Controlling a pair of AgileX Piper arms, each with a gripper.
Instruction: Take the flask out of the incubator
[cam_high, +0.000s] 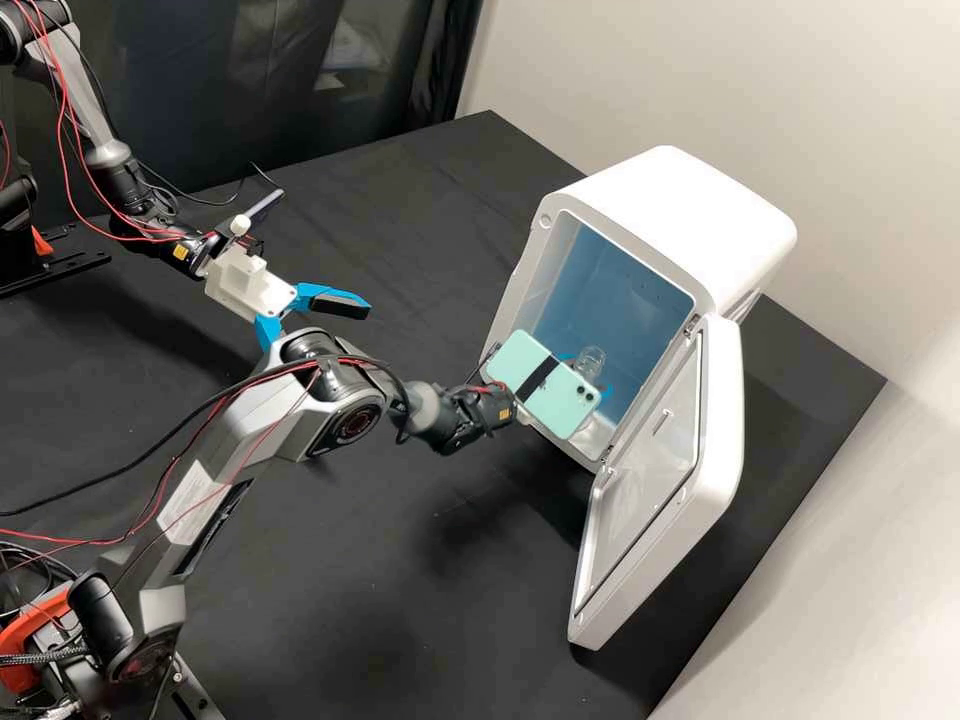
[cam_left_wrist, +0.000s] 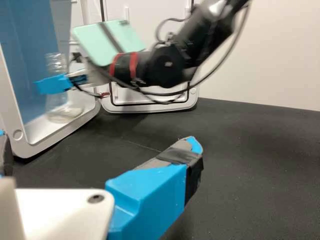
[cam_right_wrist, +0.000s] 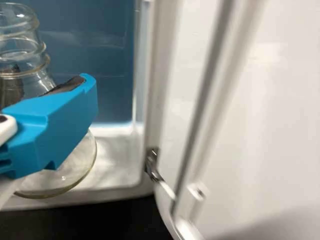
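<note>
Right gripper (cam_left_wrist: 50, 84) deep in the incubator (cam_high: 680, 220), level with the neck of the flask (cam_right_wrist: 25, 45), can't tell if clamped | flask upright on chamber floor, neck to 12 o'clock | high view: way out toward 8 o'clock | left gripper (cam_high: 312, 318) spread wide, off at 9 o'clock, well apart

Bright, even light from above falls on the black counter (cam_high: 330, 600), where the open door (cam_high: 690, 420) of the incubator (cam_high: 690, 215) throws a soft shadow (its white shell shows a mild sheen).

A lab: black bench (cam_high: 420, 200), white incubator (cam_high: 690, 215), glass flask (cam_high: 592, 357).
</note>
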